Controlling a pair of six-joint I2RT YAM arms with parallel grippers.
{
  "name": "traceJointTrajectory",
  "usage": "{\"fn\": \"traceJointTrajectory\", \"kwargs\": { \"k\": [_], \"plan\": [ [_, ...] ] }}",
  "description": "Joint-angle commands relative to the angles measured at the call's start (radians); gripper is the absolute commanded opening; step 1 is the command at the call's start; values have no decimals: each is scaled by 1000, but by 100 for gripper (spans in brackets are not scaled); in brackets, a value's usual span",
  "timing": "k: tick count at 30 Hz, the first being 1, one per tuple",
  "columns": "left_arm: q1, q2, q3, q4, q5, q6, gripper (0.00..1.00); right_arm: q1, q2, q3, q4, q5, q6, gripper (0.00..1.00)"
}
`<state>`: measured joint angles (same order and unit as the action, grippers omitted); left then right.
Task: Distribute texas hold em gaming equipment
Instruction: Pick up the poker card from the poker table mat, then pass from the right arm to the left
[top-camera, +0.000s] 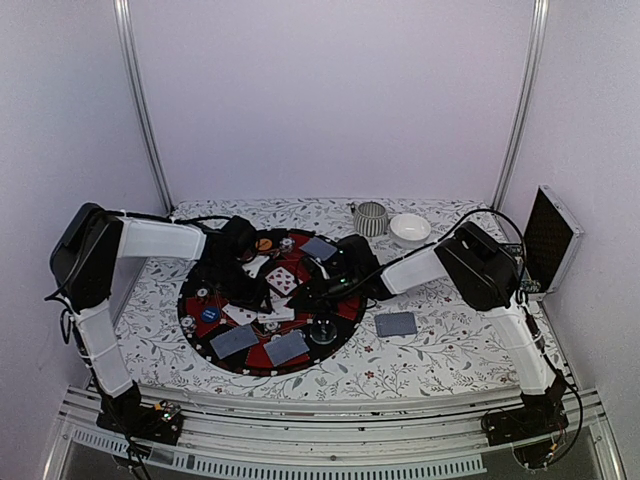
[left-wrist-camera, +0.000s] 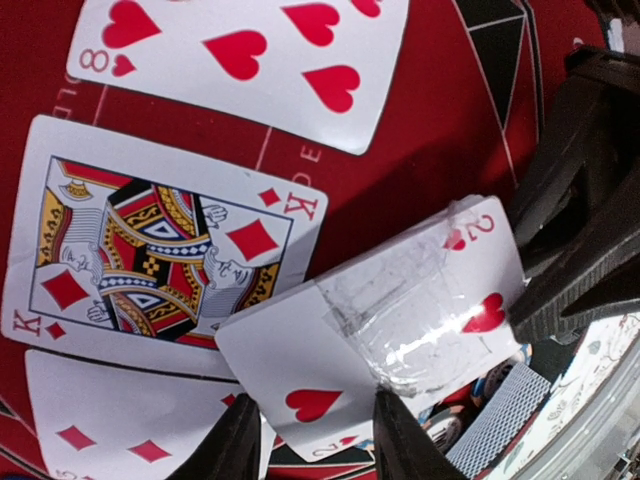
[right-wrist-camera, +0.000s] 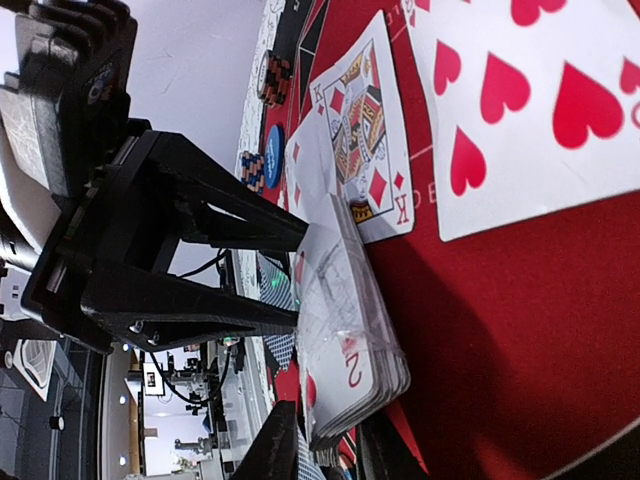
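Note:
My right gripper (right-wrist-camera: 325, 450) is shut on the edges of a deck of cards (right-wrist-camera: 392, 378) above the round mat (top-camera: 300, 368); it also shows in the top view (top-camera: 308, 292). The deck's top card is a two of hearts (left-wrist-camera: 300, 350) with clear tape on it. My left gripper (left-wrist-camera: 315, 440) has its fingers part open to either side of that card's corner, touching it; the top view shows it too (top-camera: 262, 290). An eight of hearts (left-wrist-camera: 240, 60) and a king of diamonds (left-wrist-camera: 160, 250) lie face up on the mat. An orange chip (top-camera: 264, 243) and a blue chip (top-camera: 209, 314) sit on the mat.
Face-down cards lie at the mat's front (top-camera: 234, 341) (top-camera: 287, 347) and back (top-camera: 318, 248); another (top-camera: 396, 323) lies on the flowered cloth to the right. A ribbed grey cup (top-camera: 370, 218) and white bowl (top-camera: 410, 228) stand behind. An open case (top-camera: 552, 240) stands far right.

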<state>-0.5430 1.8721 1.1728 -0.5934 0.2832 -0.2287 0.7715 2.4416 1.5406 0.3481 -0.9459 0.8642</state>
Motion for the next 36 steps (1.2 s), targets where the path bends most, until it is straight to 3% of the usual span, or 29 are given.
{"fn": "traceJointTrajectory", "kwargs": {
  "k": [1,4,9,13,20,27,33,36],
  "plan": [
    [9,-35,-33,64,61,24,41,42,30,52,64,-26,8,24],
    [16,-48,-50,81,74,24,41,46,35,69,68,-31,15,24],
    [21,-58,-61,90,86,28,41,45,2,36,64,-20,7,6],
    [22,-85,-54,78,110,27,40,41,-73,-34,51,-2,-14,3],
    [19,-409,-5,56,138,22,48,19,-306,-102,-149,95,-230,2],
    [18,-667,-12,7,142,43,63,23,-523,-130,-434,102,-649,2],
    [15,-747,-12,13,282,119,75,68,-827,-361,-435,182,-1134,2],
    [-19,-728,-19,37,412,145,97,133,-954,-469,-392,300,-1372,2]
  ]
}}
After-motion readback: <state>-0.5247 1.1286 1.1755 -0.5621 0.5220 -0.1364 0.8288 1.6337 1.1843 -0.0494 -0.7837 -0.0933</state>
